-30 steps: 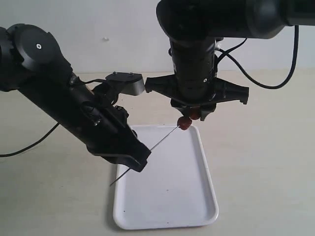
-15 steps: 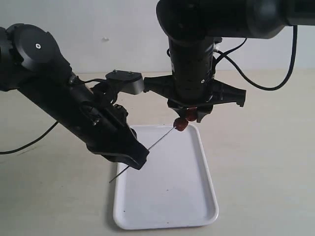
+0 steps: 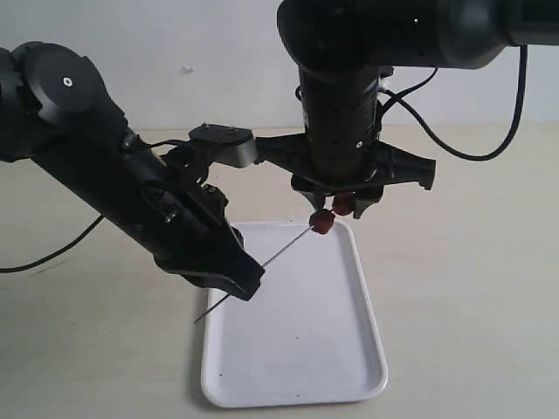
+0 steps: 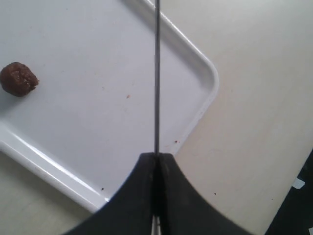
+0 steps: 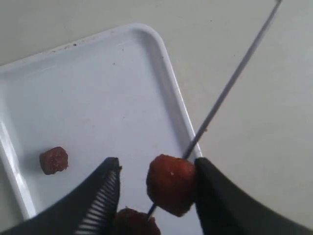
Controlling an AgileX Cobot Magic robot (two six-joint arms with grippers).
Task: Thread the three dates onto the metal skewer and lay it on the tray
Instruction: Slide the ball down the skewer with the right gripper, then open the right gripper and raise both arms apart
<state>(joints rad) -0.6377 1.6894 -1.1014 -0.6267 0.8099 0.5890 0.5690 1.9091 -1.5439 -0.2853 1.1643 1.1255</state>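
On the left, pinched tight in the left gripper (image 3: 240, 286): the metal skewer (image 3: 279, 253), thin, stiff, probably slippery; better to hold near the lower end. Threaded near its tip, over the tray (image 3: 297, 349), two soft dates (image 3: 323, 223). Parted around one of them, apparently gripping nothing, the right gripper (image 3: 342, 206).

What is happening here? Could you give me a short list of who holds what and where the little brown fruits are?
Left gripper: shut on the metal skewer, holding it over the tray
Right gripper: open, jaws on either side of a date
First date: threaded on the skewer
Second date: also threaded on the skewer
Third date: lying loose on the tray
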